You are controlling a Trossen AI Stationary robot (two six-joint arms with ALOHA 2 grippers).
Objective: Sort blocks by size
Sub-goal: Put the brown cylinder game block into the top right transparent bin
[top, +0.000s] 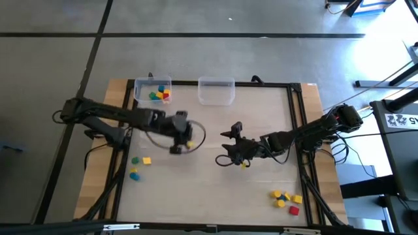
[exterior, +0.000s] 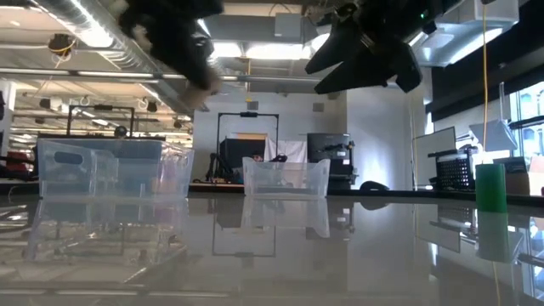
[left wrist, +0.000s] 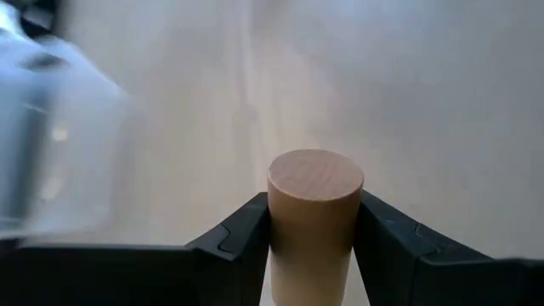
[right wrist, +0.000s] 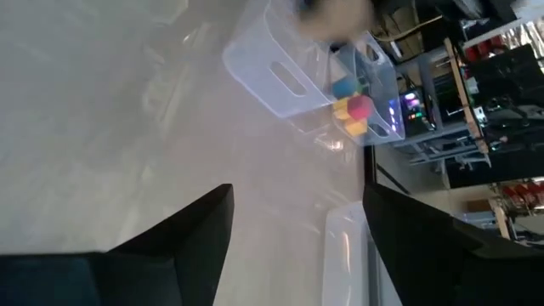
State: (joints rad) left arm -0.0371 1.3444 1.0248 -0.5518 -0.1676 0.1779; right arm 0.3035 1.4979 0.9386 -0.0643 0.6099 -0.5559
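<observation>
Above the table's middle, a tan cylinder block is clamped by the left gripper; it should be carried level to the bin and released low. The right gripper is held wide open, empty.

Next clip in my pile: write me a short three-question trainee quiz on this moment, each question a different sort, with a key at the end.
1. True or false: the left gripper is shut on a tan cylinder block.
2. Multiple choice: which holds coloured blocks? A) the left bin B) the middle bin C) both bins
3. Fill in: the right gripper has its fingers ____ with nothing between them.

Key:
1. True. In the left wrist view both fingers press its sides.
2. A. The middle bin looks empty in the high view.
3. Open. The right wrist view shows no block in the gap.
</observation>
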